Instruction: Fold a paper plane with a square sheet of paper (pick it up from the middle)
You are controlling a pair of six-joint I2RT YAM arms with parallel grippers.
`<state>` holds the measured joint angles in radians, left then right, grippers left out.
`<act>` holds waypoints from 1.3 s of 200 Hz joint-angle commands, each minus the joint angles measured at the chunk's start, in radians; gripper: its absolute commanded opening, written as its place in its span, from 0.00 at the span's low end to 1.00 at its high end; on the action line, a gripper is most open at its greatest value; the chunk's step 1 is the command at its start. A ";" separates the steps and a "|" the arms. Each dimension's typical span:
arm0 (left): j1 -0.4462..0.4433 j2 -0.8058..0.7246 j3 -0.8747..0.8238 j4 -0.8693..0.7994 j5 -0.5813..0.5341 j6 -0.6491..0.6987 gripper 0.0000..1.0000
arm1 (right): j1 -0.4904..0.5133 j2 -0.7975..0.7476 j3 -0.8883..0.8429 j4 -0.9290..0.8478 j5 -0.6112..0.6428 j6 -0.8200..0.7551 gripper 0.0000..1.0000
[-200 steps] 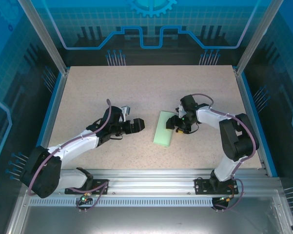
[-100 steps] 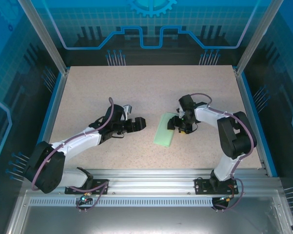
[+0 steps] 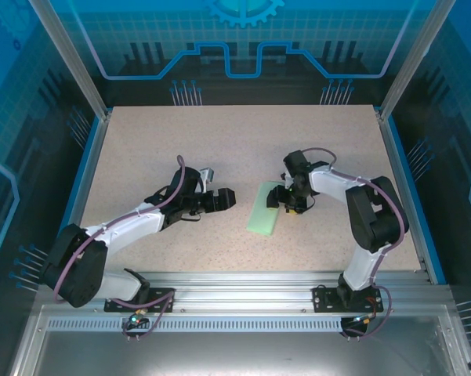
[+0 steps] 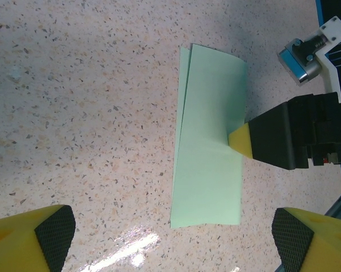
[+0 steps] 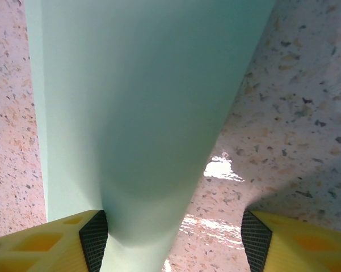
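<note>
The square sheet of paper (image 3: 265, 210) lies on the table folded in half into a long pale mint-green strip, also clear in the left wrist view (image 4: 209, 147). Its two layers are slightly offset along one long edge. My right gripper (image 3: 287, 200) is at the strip's right long edge, open. One yellow finger (image 4: 240, 141) touches that edge. In the right wrist view the paper (image 5: 142, 102) runs up beside the left fingertip (image 5: 94, 237) with the jaws (image 5: 175, 241) apart. My left gripper (image 3: 224, 199) hovers open left of the strip, nothing between its fingers (image 4: 173, 243).
The speckled tabletop (image 3: 219, 141) is bounded by blue rails (image 3: 85, 172) on the left and right, and by an aluminium rail (image 3: 243, 282) at the near edge. A glare patch (image 4: 125, 246) lies on the table near the strip's short end.
The left gripper has edged a little closer to the strip. The right gripper has shifted slightly left at the paper's edge. The paper has stayed in place.
</note>
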<state>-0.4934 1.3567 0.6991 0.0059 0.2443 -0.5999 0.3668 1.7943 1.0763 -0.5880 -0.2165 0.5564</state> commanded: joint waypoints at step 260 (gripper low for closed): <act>-0.002 0.018 0.043 -0.007 0.041 0.028 0.92 | 0.038 0.169 0.101 -0.077 0.038 -0.069 0.73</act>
<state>-0.4934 1.3624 0.7063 0.0055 0.2600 -0.5945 0.3737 1.8767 1.1816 -0.7067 -0.2092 0.5186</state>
